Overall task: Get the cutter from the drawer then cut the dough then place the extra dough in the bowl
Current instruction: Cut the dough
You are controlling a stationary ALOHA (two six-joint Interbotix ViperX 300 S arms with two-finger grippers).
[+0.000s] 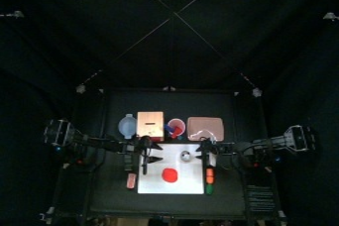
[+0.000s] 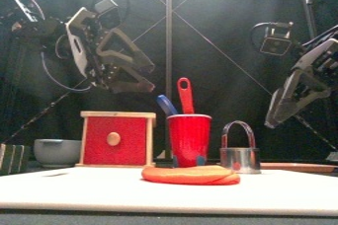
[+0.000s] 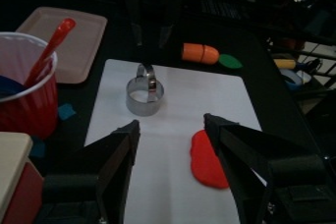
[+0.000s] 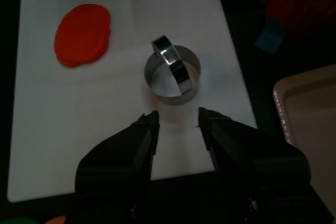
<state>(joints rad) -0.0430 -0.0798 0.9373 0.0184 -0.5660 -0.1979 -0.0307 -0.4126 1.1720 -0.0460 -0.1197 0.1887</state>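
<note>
Aloft, left end effector (image 3: 171,125) spread wide, right end effector (image 4: 179,116) parted, both empty

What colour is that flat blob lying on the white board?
The dough is red, tending to orange; the front view shows it best.

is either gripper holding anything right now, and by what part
Nothing is held. The left gripper and right gripper are both open and empty; the cutter stands free on the white board.
</note>
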